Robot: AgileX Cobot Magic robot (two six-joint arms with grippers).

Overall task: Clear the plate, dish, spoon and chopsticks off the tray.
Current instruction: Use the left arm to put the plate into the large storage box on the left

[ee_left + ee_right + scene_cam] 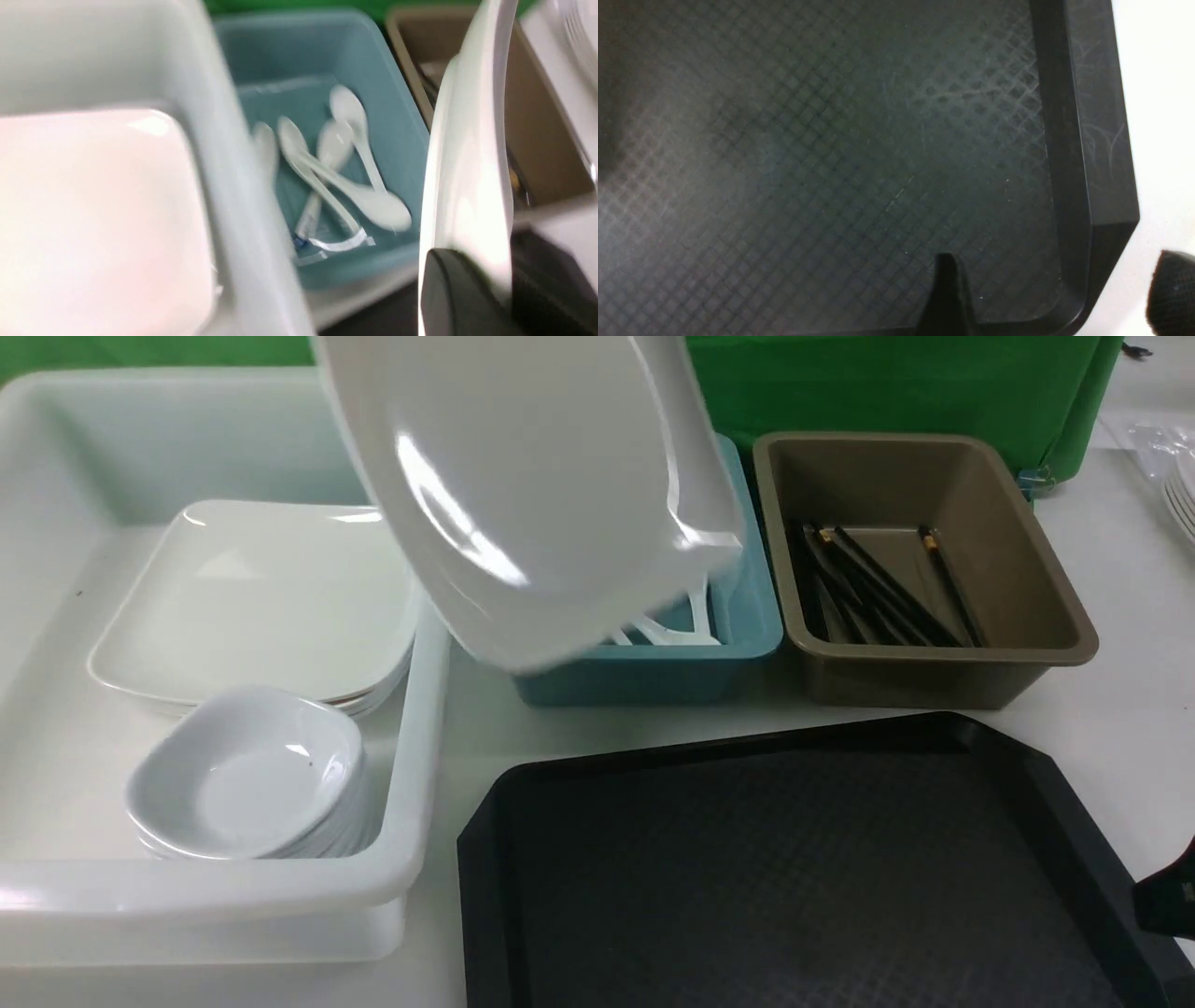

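The black tray (794, 877) lies nearest, at 5 o'clock; over its 3 o'clock rim the right end effector (1059, 298) hangs, fingers spread; farther, at 12 o'clock, the left end effector (495, 284) pinches the plate (532, 476) by its rim, tilted above the teal bin (653, 677) of spoons (355, 196); chopsticks (878, 588) lie in the brown bin (934, 677) at 2 o'clock.

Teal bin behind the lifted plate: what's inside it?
Several white soup spoons lie inside the teal bin. From the front the plate covers most of its floor, so anything more there is hidden.
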